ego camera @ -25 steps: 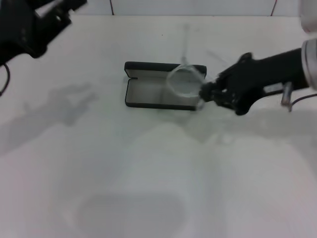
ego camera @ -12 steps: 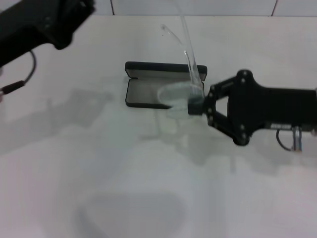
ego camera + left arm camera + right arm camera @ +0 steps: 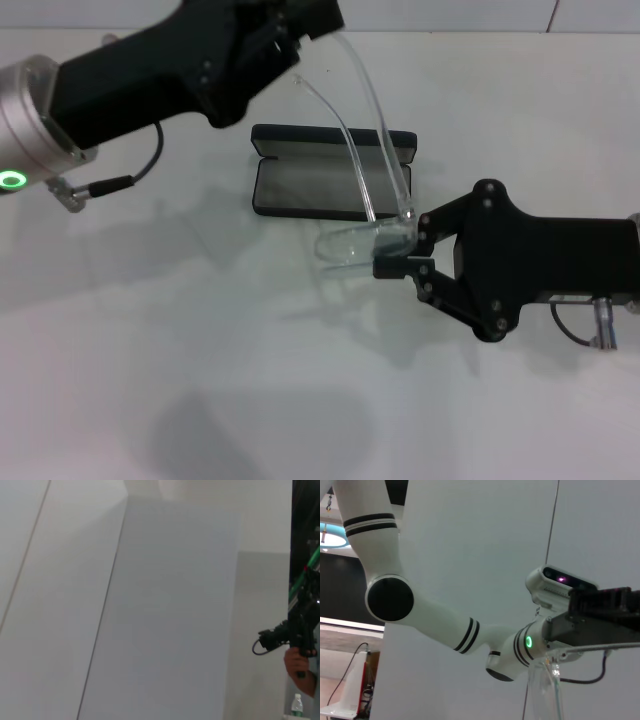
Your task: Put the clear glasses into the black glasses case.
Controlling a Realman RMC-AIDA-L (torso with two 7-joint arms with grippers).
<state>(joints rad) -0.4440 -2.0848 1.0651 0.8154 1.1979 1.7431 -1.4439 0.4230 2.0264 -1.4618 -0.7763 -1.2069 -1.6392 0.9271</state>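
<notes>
While both pincers hold the clear glasses [image 3: 365, 235] above the desk [image 3: 200, 400], the black glasses case [image 3: 330, 185] lies open behind them with nothing in it.
Left to right: the left pincer [image 3: 300, 25] is up at the far side, over the case's left end, and looks clenched on the tip of one of the two thin clear arms, though its fingers are hard to make out. The arms sweep down across the case to the frame front, which hangs just in front of the case's right half. The right pincer [image 3: 400, 262] is pinched on the frame's right end. I judge the glasses light, springy, slick and easy to crack or twist, so grip at hinge corners, not lenses. Grey lining shows bare; lid stands up at the back.
</notes>
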